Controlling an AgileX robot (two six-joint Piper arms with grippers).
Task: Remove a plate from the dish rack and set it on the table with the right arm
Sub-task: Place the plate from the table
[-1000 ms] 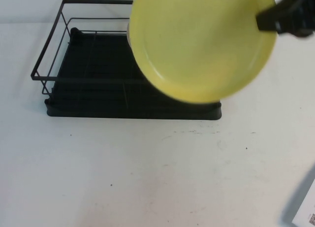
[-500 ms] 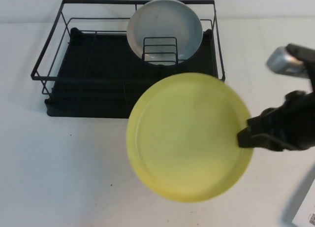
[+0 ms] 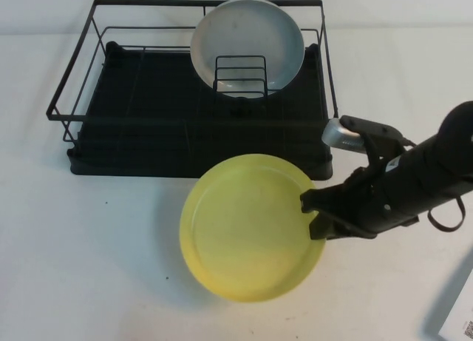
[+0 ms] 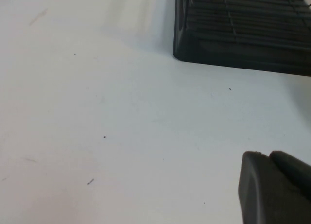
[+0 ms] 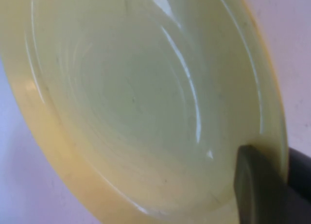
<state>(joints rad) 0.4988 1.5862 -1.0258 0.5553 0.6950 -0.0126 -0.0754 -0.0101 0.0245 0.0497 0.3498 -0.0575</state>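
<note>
My right gripper (image 3: 310,211) is shut on the right rim of the pale-yellow plate (image 3: 247,226), which lies nearly flat and low over the table (image 3: 96,267), just in front of the dish rack (image 3: 148,134). I cannot tell whether the plate touches the table. In the right wrist view the plate (image 5: 136,102) fills the picture, with one dark finger (image 5: 257,190) on its inner face and the other behind the rim. My left gripper (image 4: 269,158) hovers over bare table to the left of the rack's corner (image 4: 233,44), its fingers together and holding nothing.
A light grey plate (image 3: 247,38) stands upright in the small wire holder (image 3: 240,75) at the back right of the rack. A white object with a printed label (image 3: 462,315) lies at the table's near right corner.
The right arm has carried the yellow plate from high over the rack forward and down to just above the table. The grey plate behind it now shows.
</note>
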